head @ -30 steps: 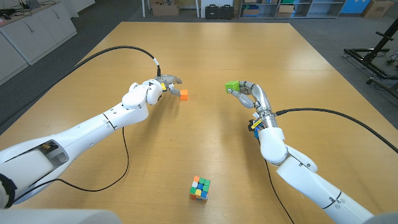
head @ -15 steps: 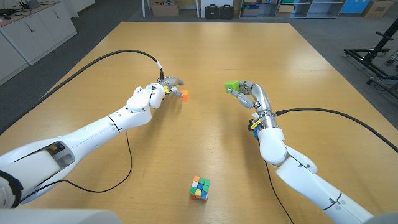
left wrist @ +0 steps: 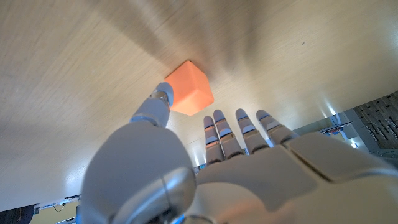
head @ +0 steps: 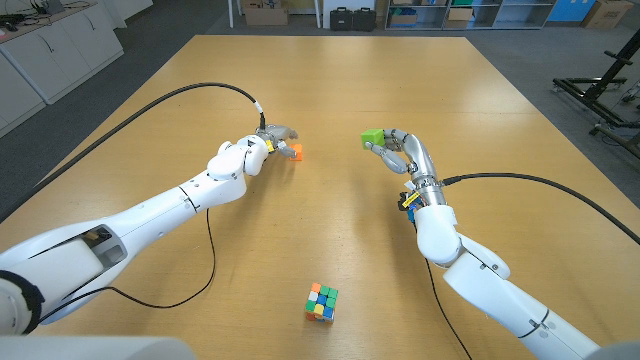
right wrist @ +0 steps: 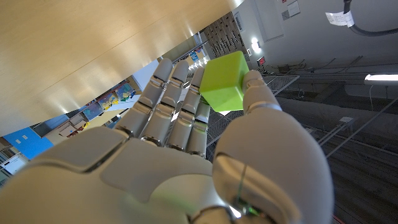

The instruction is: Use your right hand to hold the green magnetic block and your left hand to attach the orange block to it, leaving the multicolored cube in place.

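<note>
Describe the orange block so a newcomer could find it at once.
On the wooden table, follow the left arm to the left hand. The orange block sits on the table at its fingertips: small, plain orange, unlike the green block in the right hand or the multicolored cube.

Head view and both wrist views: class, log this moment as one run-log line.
right hand: holds small green magnetic block off table | left hand: at small orange block on wooden table, not lifted | multicoloured cube: untouched

The bench [head: 350,90] is pale tan wood with a fine grain. One block [head: 295,152] is plain orange, the other block [head: 373,138] bright lime green. The cube [head: 321,301] shows green, orange, white, blue and yellow squares. Both arms are glossy white, their fingers [head: 392,150] grey
</note>
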